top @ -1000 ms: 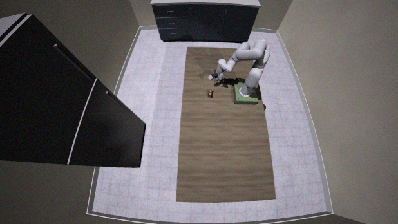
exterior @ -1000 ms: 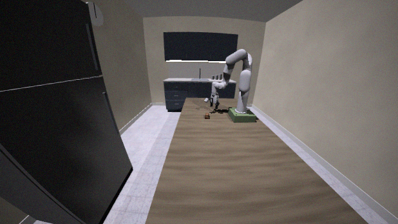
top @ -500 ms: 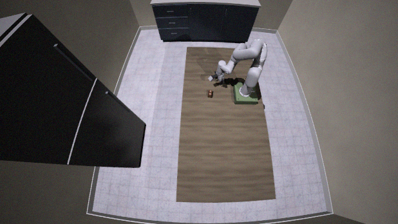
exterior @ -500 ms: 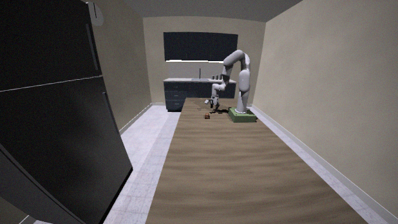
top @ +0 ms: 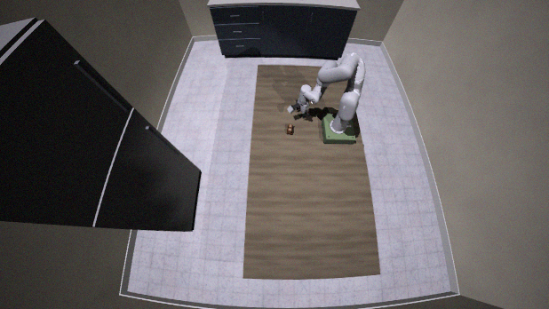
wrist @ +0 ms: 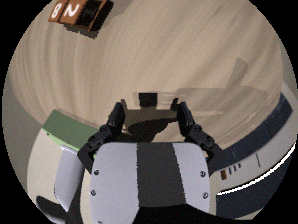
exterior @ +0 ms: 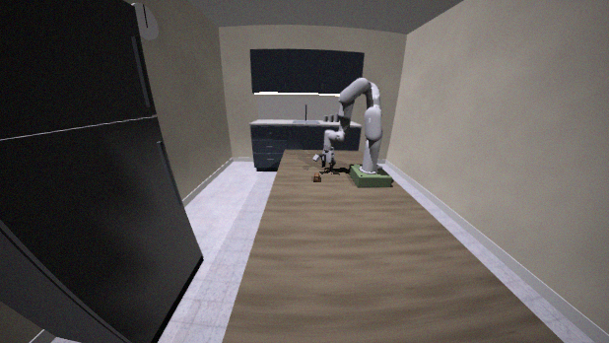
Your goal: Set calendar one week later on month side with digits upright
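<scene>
The small orange-brown calendar sits on the wooden table. In the wrist view it is at the top left, partly cut off by the picture's edge. A cube face with a white 8 and beside it one with a white 2 show there. The tray's floor, the month's name and the far side cannot be made out. My gripper is open, with nothing between its fingers. It is above the table, toward the cabinets from the calendar and apart from it.
The arm's green base stands on the table, to the right of the calendar in the top and exterior views. Dark cabinets are at the back. A tall black fridge stands at the left, off the table.
</scene>
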